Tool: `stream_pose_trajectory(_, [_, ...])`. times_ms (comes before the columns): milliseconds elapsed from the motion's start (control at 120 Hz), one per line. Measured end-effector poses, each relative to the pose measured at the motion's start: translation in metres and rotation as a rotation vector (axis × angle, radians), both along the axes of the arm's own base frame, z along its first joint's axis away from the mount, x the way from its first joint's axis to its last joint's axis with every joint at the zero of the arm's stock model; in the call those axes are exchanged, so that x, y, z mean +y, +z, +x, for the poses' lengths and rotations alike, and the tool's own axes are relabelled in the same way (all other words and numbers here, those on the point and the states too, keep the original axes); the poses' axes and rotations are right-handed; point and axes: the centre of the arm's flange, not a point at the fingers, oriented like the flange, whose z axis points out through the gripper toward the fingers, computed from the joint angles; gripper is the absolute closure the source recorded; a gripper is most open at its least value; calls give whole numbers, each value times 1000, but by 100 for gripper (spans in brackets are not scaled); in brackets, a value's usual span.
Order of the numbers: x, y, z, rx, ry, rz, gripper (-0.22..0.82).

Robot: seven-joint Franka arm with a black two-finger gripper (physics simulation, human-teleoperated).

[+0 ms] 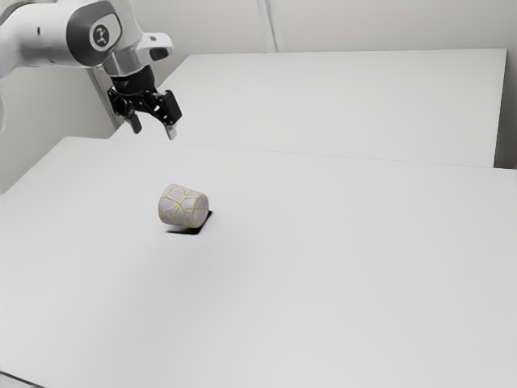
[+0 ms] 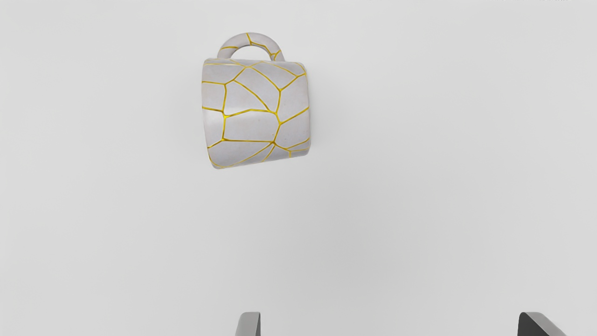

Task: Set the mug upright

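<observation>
Left of centre in the exterior view, the mug (image 1: 183, 207) lies on its side on the white table (image 1: 323, 283). At upper left, the gripper (image 1: 153, 131) is open, positioned apart from the mug. Behind extends a second white surface (image 1: 347, 105).

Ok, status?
Gripper open, above table; mug on its side, not yet gripped; nothing seen between them.

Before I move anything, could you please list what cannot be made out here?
Inside of the white, gold-veined mug, both views: its walls hide it.
Curved handle, exterior view: behind the mug's body.
Base of the white arm, exterior view: cut off by the left edge.
Most of the black gripper, wrist view: below the bottom edge.
</observation>
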Motion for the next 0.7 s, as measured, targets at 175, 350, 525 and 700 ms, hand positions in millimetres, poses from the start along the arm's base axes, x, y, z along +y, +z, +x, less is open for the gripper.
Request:
stream_pose_trajectory(175, [17, -10, 14, 1, -11, -45, 0])
stream_pose_trajectory(350, [69, -51, 37, 57, 31, -257, 0])
stream_pose_trajectory(525, [148, -104, 45, 99, 86, -460, 0])
stream_pose_trajectory(700, [193, -135, 40, 96, 83, -584, 0])
